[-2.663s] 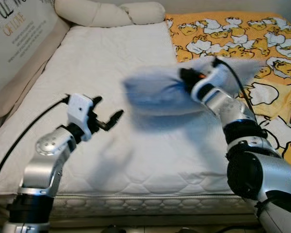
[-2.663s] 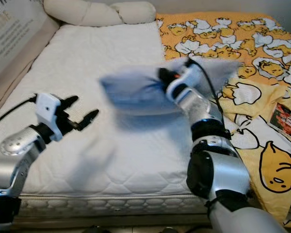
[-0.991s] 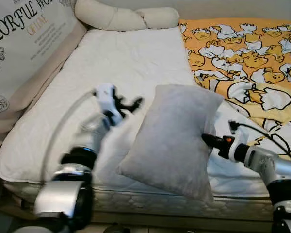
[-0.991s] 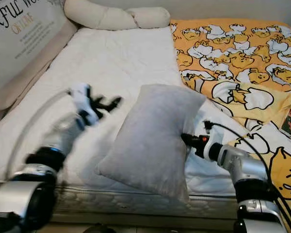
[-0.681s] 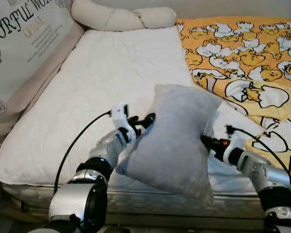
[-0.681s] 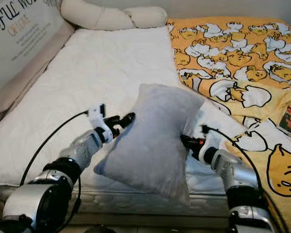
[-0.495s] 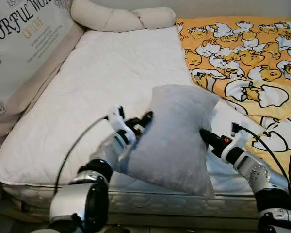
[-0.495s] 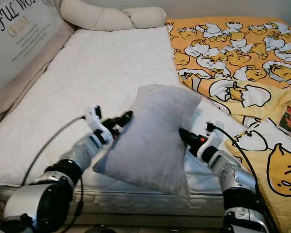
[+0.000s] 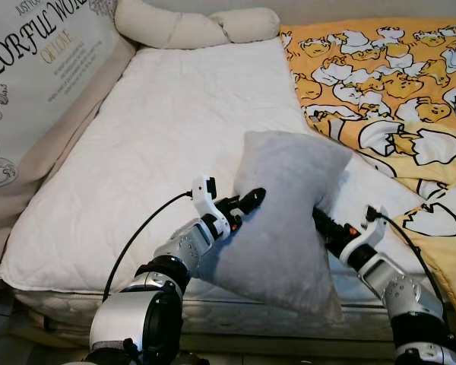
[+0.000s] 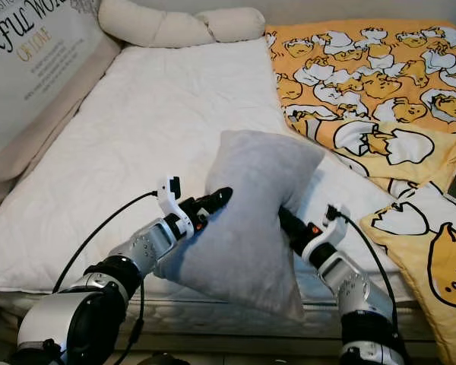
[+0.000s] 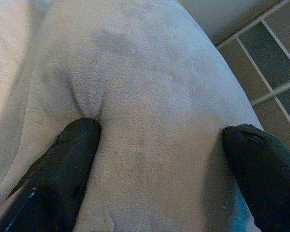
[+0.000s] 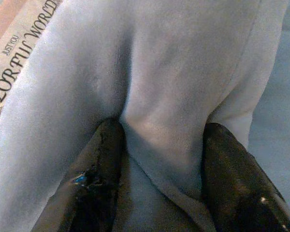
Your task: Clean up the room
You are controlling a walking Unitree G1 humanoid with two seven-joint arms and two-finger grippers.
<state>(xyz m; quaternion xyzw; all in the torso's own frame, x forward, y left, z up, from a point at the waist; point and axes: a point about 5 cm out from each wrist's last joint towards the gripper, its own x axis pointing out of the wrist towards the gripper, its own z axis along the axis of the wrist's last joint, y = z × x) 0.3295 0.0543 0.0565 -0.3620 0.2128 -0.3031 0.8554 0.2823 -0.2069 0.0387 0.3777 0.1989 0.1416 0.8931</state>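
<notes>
Progress, judged from the frames: the pick-up looked complete, the placement not. The soft grey plush pillow (image 9: 285,217) was in hand above the near edge of the white quilted mattress (image 9: 167,129), tilted, its lower corner hanging over the bed's front edge. It had not been set down at the head of the bed, where the long cream bolster cushion (image 9: 194,26) lay against the wall. The yellow duvet printed with egg cartoons (image 9: 387,84) lay rumpled over the right half of the bed, unstraightened, so most of the tidying appeared to remain.

Grip state: the right gripper (image 12: 157,159) was closed on a pinched fold at the pillow's right edge, fabric bulging between the two black fingers (image 12: 104,154). The left gripper (image 11: 159,145) pressed into the pillow's left face with its jaws spread wide, one fingertip denting the fabric; this read as bracing, not pinching.

Pillow: uniform pale grey, short fuzzy nap, roughly rectangular, well stuffed. It creased deeply where gripped, so it would likely sag and swing if held by one edge alone.

A printed cream fabric panel with lettering (image 9: 30,84) ran along the bed's left side.
</notes>
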